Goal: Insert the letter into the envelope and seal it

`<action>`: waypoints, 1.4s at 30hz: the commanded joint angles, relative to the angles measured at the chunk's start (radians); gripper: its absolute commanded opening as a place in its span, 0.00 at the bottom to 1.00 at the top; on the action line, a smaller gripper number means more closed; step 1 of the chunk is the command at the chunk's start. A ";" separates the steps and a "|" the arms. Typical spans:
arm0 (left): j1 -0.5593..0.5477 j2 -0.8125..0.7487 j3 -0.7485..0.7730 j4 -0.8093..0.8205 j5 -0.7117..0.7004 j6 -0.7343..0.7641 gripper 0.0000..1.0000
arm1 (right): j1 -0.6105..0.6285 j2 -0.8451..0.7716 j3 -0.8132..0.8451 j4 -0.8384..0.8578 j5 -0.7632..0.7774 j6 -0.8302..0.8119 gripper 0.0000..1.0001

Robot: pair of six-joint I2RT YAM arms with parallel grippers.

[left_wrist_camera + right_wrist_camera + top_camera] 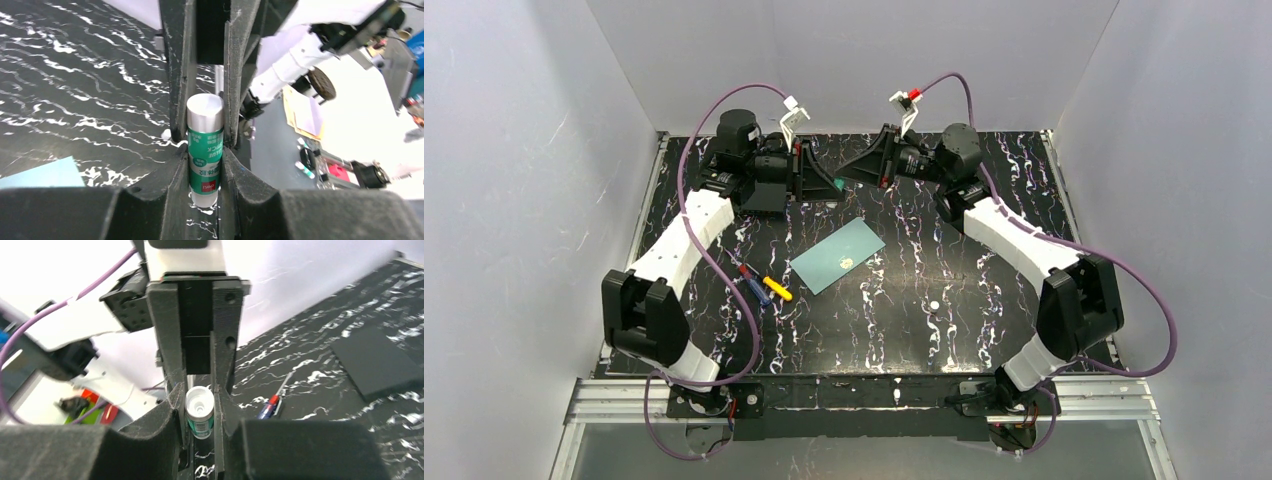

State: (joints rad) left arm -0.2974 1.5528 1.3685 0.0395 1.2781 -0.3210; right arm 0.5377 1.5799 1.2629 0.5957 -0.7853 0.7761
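Sealing stage: the left gripper (204, 156) clamps the glue stick (205, 120), and the right gripper (200, 412) nips its other end, jaws narrow. The letter is out of sight (probably already inside the envelope (837, 256) lying mid-table). Next move: the right gripper lets go and grips again.

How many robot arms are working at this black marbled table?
2. The left white-and-black robot arm reaches up the black marbled table's left side, the right white-and-black robot arm up its right side. None looks hidden.
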 commanded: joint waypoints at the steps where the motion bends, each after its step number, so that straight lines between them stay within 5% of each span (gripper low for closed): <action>1: -0.005 -0.051 0.033 0.013 0.155 -0.032 0.00 | -0.007 0.009 0.033 0.291 -0.272 0.104 0.01; 3: -0.004 -0.053 0.035 0.017 0.131 -0.035 0.00 | -0.007 0.011 0.047 0.193 -0.201 0.095 0.09; 5: -0.004 -0.055 0.032 0.006 0.070 -0.017 0.00 | 0.009 -0.012 0.049 -0.006 0.010 -0.006 0.40; 7: -0.005 -0.059 0.023 -0.005 -0.037 0.011 0.00 | 0.039 -0.034 0.065 -0.210 0.270 -0.057 0.58; 10: -0.005 -0.074 0.010 -0.032 -0.169 0.068 0.00 | 0.066 -0.025 0.091 -0.359 0.486 -0.013 0.67; 13: -0.004 -0.091 -0.003 -0.033 -0.233 0.108 0.00 | 0.067 0.014 0.128 -0.437 0.522 0.084 0.70; 17: -0.005 -0.099 -0.009 -0.091 -0.293 0.150 0.00 | 0.077 0.017 0.134 -0.424 0.541 0.141 0.65; 24: -0.004 -0.105 -0.019 -0.161 -0.375 0.195 0.00 | 0.077 0.038 0.191 -0.504 0.556 0.128 0.42; 29: -0.004 -0.107 -0.022 -0.176 -0.433 0.197 0.00 | 0.077 0.058 0.214 -0.491 0.504 0.136 0.37; 34: -0.004 -0.100 -0.017 -0.167 -0.442 0.180 0.00 | 0.077 0.076 0.224 -0.491 0.466 0.147 0.45; 38: -0.005 -0.098 -0.018 -0.171 -0.435 0.176 0.00 | 0.076 0.073 0.216 -0.480 0.458 0.144 0.16; 42: -0.005 -0.095 -0.011 -0.180 -0.407 0.165 0.00 | 0.065 0.067 0.203 -0.402 0.403 0.125 0.01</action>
State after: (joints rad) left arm -0.3038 1.5070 1.3502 -0.1387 0.8391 -0.1608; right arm 0.6155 1.6485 1.4387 0.0998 -0.3218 0.9043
